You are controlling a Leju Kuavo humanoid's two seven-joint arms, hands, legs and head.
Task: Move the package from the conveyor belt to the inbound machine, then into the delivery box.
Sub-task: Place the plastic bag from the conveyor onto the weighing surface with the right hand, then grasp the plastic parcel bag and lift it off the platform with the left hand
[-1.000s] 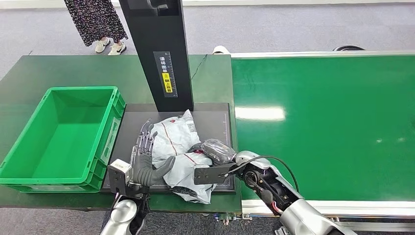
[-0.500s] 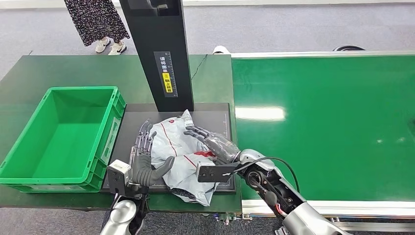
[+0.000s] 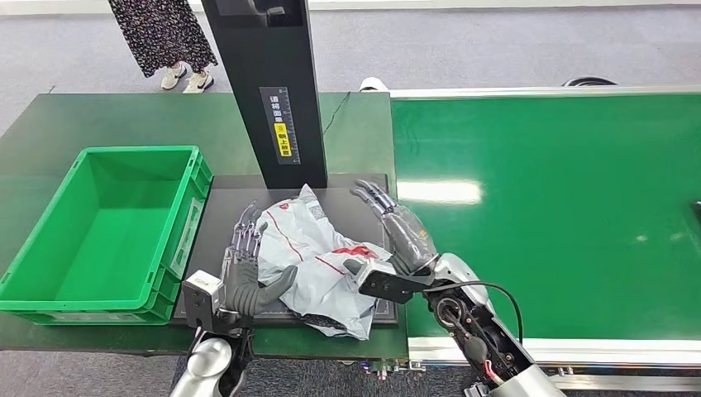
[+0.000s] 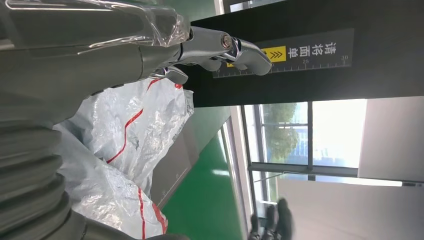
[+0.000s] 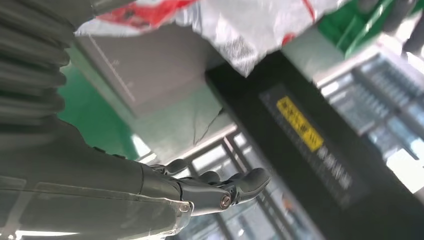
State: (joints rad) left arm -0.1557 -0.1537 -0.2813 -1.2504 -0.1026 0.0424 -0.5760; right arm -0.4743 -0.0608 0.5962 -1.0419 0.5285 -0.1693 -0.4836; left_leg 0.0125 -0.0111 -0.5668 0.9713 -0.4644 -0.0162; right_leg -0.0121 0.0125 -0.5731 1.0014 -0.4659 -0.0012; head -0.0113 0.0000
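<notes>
Left hand (image 3: 245,269) lies at the package's left edge w/ fingers straight and apart, pointing to the far side, thumb hooked toward the near-left corner of the bag — flat alongside it, not clamped on it. In the left wrist view the same hand (image 4: 107,55) shows its fingers extended over the crinkled film. Right hand (image 3: 397,231) sits just right of the package, fingers spread and stretched toward the far side, holding nothing; whether the heel of the hand touches the bag, can't tell.

Package (image 3: 318,260) is a white-grey poly mailer w/ red stripes, lying crumpled on the dark platform of the inbound machine (image 3: 223,207), near the foot of its black post (image 3: 269,91). Its near corner hangs over the platform's near edge. Delivery box (image 3: 99,231) — green crate — stands just left of the platform. Conveyor belt (image 3: 546,215) is to the right.

Handling, as a guess: soft, thin film, probably light, contents limp. Slippery skin, so a single-finger pinch may slide off; wrinkles and folds give better purchase. Best bet looks like squeezing it between both hands from left and right, or bunching the raised middle fold. Not fragile by the look of it, but the bag will sag and flop when lifted, so it needs height to pass over the crate wall.
</notes>
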